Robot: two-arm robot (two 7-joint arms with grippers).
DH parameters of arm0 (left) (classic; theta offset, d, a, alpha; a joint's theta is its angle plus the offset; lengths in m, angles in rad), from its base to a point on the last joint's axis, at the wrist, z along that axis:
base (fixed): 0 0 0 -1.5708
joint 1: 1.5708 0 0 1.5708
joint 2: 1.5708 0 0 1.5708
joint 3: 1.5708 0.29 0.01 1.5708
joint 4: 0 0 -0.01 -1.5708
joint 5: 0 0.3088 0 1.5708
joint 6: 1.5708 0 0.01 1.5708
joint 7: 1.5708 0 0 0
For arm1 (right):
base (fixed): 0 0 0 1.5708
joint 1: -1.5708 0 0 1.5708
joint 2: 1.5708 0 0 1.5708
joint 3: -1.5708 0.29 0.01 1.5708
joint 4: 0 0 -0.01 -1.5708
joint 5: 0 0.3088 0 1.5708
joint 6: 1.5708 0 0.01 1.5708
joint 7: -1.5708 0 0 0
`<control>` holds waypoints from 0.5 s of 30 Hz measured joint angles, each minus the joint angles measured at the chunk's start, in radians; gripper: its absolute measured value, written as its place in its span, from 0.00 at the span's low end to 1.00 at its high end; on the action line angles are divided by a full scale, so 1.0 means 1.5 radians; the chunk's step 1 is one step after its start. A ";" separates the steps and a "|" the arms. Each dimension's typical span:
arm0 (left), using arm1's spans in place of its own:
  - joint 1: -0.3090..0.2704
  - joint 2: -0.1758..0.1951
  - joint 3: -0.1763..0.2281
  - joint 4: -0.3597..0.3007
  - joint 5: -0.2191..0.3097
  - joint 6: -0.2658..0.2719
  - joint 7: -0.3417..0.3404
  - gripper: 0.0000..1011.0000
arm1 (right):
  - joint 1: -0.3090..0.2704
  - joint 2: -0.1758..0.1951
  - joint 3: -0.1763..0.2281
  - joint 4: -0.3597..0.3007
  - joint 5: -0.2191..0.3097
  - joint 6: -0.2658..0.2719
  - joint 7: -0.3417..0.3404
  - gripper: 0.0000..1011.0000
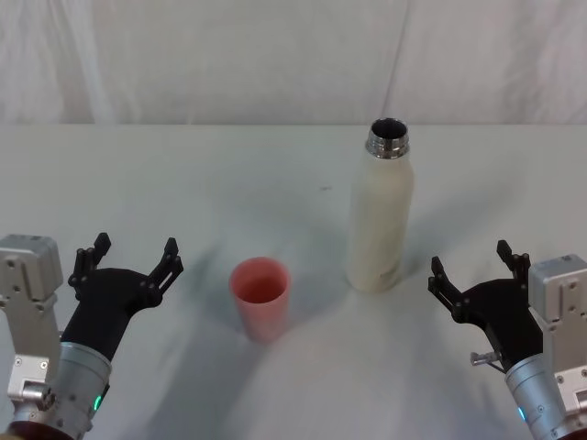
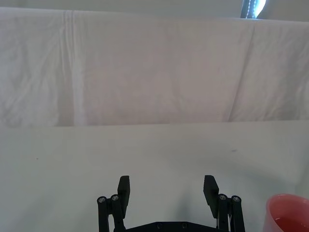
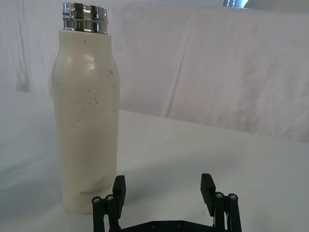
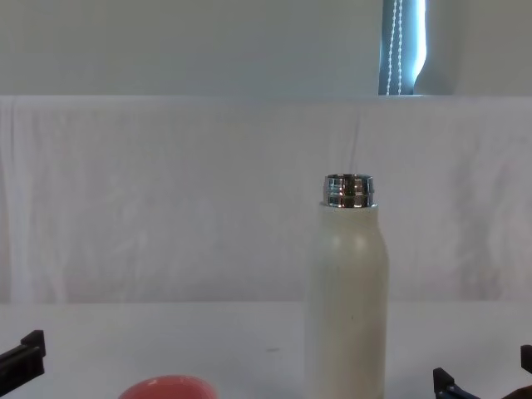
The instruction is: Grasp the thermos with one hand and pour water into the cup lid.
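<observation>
The thermos (image 1: 381,220) is a tall cream-white bottle with an open steel neck, standing upright right of the table's middle; it also appears as the thermos (image 3: 87,116) and the thermos (image 4: 347,291). The cup lid (image 1: 260,297) is a salmon-pink cup, upright and mouth up, to the thermos's front left; its rim shows as the cup lid (image 2: 288,212) and the cup lid (image 4: 166,388). My left gripper (image 1: 128,260) is open, left of the cup lid. My right gripper (image 1: 470,268) is open, front right of the thermos, holding nothing.
A white cloth covers the table (image 1: 183,183) and hangs as a backdrop behind it. Bare cloth lies behind the cup lid.
</observation>
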 joint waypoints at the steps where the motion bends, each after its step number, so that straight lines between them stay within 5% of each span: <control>1: 0.000 0.000 0.000 0.000 0.000 0.000 0.000 0.99 | 0.000 0.000 0.000 0.000 0.000 0.000 0.000 0.99; 15: 0.000 0.000 0.000 0.000 0.000 0.000 0.000 0.99 | 0.000 0.001 -0.002 0.000 0.001 0.001 0.002 0.99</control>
